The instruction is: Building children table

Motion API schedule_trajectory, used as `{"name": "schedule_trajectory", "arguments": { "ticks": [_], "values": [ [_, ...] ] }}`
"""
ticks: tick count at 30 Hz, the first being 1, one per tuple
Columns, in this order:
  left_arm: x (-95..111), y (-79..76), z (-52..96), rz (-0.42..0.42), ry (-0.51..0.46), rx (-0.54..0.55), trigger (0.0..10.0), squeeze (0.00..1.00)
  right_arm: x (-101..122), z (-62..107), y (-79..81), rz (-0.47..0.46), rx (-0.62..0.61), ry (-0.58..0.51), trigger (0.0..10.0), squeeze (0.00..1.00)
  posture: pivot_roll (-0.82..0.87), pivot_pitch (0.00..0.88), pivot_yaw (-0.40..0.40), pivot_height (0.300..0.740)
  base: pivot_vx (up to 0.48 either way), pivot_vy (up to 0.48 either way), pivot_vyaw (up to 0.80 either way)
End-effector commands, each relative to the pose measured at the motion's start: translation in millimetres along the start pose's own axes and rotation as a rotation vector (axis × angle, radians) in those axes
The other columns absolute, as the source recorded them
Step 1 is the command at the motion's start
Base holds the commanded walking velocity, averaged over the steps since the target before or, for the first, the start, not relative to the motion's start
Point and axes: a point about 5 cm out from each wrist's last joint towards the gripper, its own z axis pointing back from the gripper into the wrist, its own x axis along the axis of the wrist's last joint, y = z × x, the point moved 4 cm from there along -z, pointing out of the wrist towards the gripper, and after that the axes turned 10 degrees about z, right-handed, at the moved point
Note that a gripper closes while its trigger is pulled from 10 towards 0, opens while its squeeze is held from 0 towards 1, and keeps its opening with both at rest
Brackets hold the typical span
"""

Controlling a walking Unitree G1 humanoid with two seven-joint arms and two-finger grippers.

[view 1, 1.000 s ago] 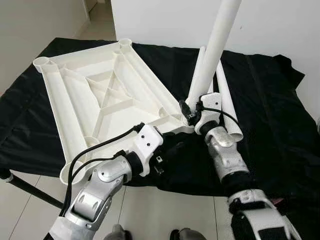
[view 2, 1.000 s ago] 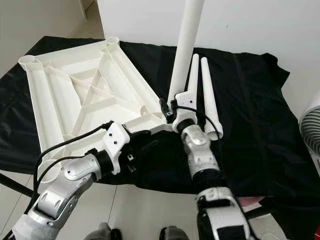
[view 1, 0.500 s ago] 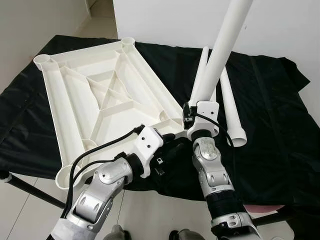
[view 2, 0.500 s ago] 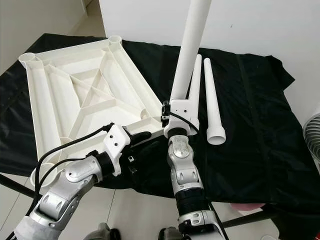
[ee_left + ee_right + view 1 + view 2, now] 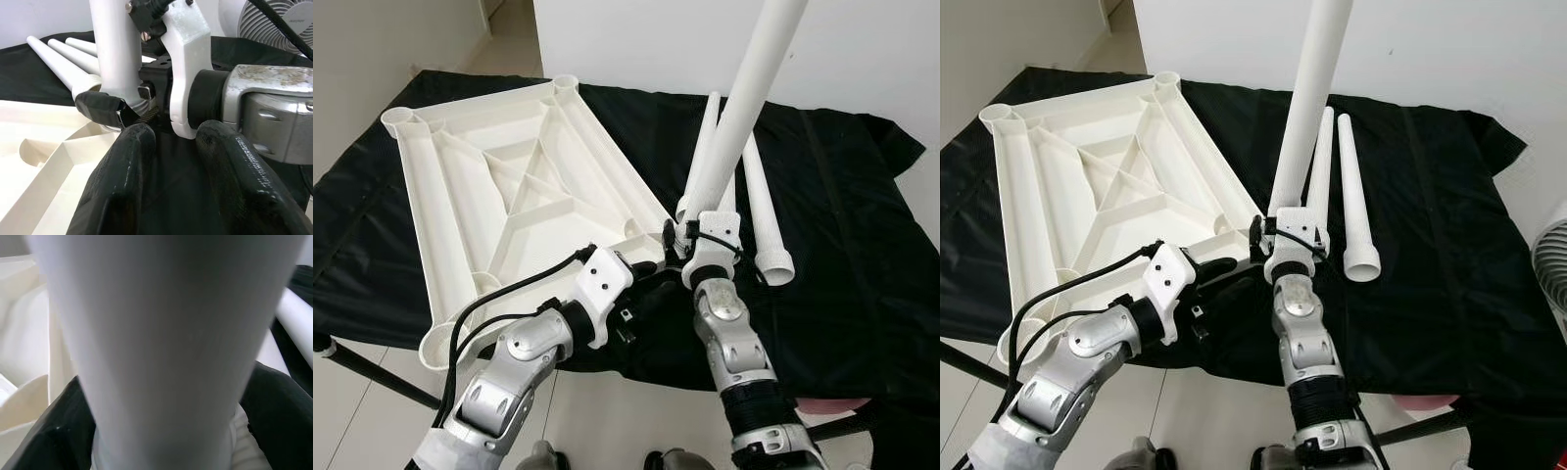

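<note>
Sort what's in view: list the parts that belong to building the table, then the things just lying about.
Belongs to the job:
- upturned tabletop
- leg held upright in the right gripper
- two spare legs lying on the cloth
- left gripper, beside the near corner socket

Just lying about:
- black cloth
- fan

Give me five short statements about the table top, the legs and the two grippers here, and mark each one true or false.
1. The white plastic table top lies upside down on the black cloth, its ribbed underside showing. True.
2. The right gripper holds a white tapered table leg that points upward. True.
3. Four loose legs lie on the cloth. False: two loose white legs lie there, beside the held one.
4. The left gripper grips a leg. False: its fingers are open, holding nothing, close to the right gripper.
5. A leg already stands in the far corner socket. False: that socket holds no leg.
</note>
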Motion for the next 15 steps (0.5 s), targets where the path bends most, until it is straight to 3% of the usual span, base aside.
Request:
{"name": "schedule_trajectory", "arguments": {
  "ticks": [1,5,6,7,15],
  "values": [
    [0,-0.9,-0.8,-0.018,0.002,-0.007,10.0,0.00,4,-6.4,-2.2,0.000,0.062,-0.017,10.0,1.00,-0.05,0.082,0.010,0.740,0.000,0.000,0.00],
    [0,-1.1,-0.9,-0.019,0.001,-0.007,10.0,0.00,5,-9.2,-2.5,0.007,0.102,-0.026,10.0,1.00,-0.05,0.082,0.010,0.740,0.000,0.000,0.00],
    [1,-0.9,-1.0,-0.019,0.000,-0.008,10.0,0.00,7,-11.8,-2.4,0.018,0.147,-0.034,10.0,0.27,-0.05,0.084,0.013,0.740,0.000,0.000,0.00],
    [1,-0.3,-1.3,-0.021,-0.001,-0.008,10.0,0.00,10,-16.1,-2.7,0.038,0.218,-0.044,10.0,0.00,-0.05,0.084,0.016,0.740,0.000,0.000,0.00],
    [4,0.4,-2.7,-0.024,-0.006,-0.010,10.0,0.00,16,-25.7,-0.9,0.183,0.468,-0.090,10.0,0.00,-0.06,0.087,0.022,0.740,0.000,0.000,0.00]
  ]
}}
